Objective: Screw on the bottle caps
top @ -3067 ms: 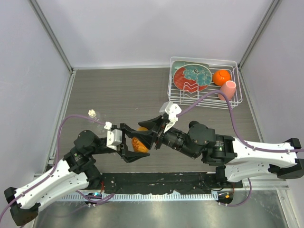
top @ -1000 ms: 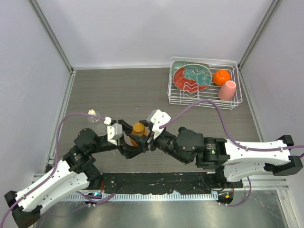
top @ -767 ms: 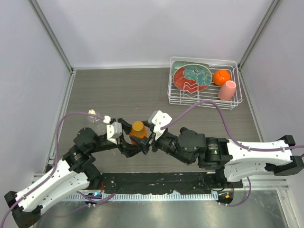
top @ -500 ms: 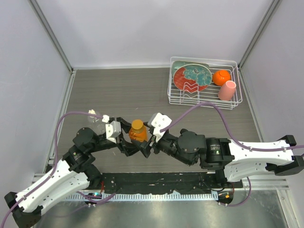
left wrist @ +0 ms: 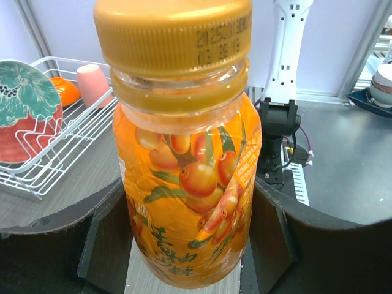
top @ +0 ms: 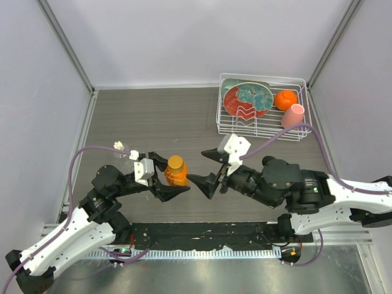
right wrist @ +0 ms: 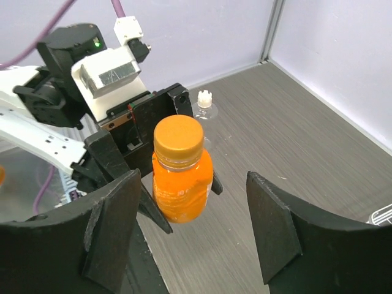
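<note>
Grey wood-grain table [top: 153, 116] spreads under both arms. A second ago the right gripper [top: 197, 166] sat against the bottle top; it has since pulled back to the right, and its jaws are spread wide and empty, apart from the orange bottle [top: 176, 174]. The left gripper [top: 170, 176] has kept its place, its fingers pressed to both sides of the upright bottle. Far right, a wire rack [top: 263, 131] holds a plate [top: 248, 98], an orange bowl [top: 285, 99] and a pink cup [top: 293, 116], unchanged and well apart from the arms. Only the left wrist view shows the berry label and the printed code on the orange cap [left wrist: 171, 30], seated on the neck. The right wrist view shows the clear bottle [right wrist: 205, 112] just behind the left gripper. A cream-white cap [right wrist: 204, 97] sits on its neck; from above this is a pale speck beside a purple cable [top: 92, 149].
</note>
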You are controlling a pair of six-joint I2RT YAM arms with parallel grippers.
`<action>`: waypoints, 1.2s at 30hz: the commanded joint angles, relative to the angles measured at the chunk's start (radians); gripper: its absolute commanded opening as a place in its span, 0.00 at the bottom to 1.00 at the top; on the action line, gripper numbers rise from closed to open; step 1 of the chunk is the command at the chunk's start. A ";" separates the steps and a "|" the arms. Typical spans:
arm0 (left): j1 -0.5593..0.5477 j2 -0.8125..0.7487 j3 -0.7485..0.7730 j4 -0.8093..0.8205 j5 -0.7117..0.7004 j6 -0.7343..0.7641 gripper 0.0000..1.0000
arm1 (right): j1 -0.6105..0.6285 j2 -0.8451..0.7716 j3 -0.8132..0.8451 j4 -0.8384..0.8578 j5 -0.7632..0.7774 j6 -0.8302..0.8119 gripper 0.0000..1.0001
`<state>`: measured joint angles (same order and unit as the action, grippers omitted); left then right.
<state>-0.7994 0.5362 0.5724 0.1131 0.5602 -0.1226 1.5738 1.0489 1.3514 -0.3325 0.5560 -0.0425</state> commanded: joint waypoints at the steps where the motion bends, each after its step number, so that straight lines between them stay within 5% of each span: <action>1: 0.008 -0.012 0.044 0.016 0.102 0.063 0.17 | 0.006 -0.070 0.064 -0.089 -0.088 0.038 0.73; 6: 0.008 0.004 0.060 -0.007 0.283 0.083 0.23 | 0.003 -0.095 0.098 -0.120 -0.321 0.072 0.75; 17: 0.002 0.038 0.119 -0.003 0.674 0.009 0.25 | 0.005 0.040 0.195 -0.138 -0.496 -0.005 0.79; 36: -0.017 0.033 0.119 -0.004 0.751 -0.040 0.24 | 0.000 0.220 0.353 -0.152 -0.682 -0.086 0.80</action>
<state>-0.8124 0.5724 0.6601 0.0883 1.2877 -0.1463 1.5738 1.2484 1.6592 -0.5030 -0.0895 -0.1036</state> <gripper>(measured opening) 0.678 0.807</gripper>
